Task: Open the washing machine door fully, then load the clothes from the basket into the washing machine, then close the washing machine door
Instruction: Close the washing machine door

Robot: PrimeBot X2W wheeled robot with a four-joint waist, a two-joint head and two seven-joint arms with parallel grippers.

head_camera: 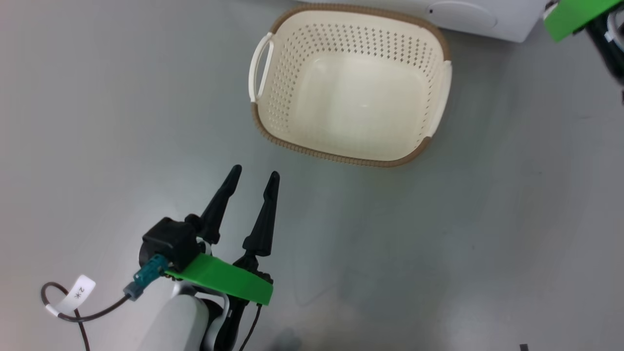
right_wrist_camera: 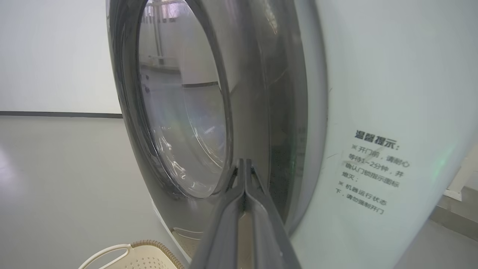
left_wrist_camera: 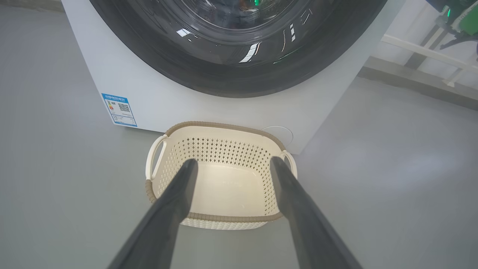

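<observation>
The washing machine door (right_wrist_camera: 186, 112), a wide glossy black ring around a bulging clear glass bowl, is being seen lying close against the white front of the washing machine (right_wrist_camera: 373, 93); whether it is latched cannot be told, and what is lying behind the reflecting glass cannot be made out. The right gripper (right_wrist_camera: 244, 164) is being held with its two long dark fingers pressed flat together, nothing between them, the tips being pointed at the door's black frame beside the glass. Just in front of the machine's foot the basket (head_camera: 292, 73) is being shown standing on the smooth grey floor (head_camera: 97, 122): a rounded rectangular tub of cream plastic with perforated walls, a brown woven-look rim and white loop handles, its plain glossy bottom being shown bare. The left gripper (head_camera: 256, 171) is being held above the floor near the basket, apart from it, fingers spread wide and gripping nothing. A blue label sticker (left_wrist_camera: 119, 109) is being shown on the machine's lower front, and black printed characters (right_wrist_camera: 373, 172) beside the door
</observation>
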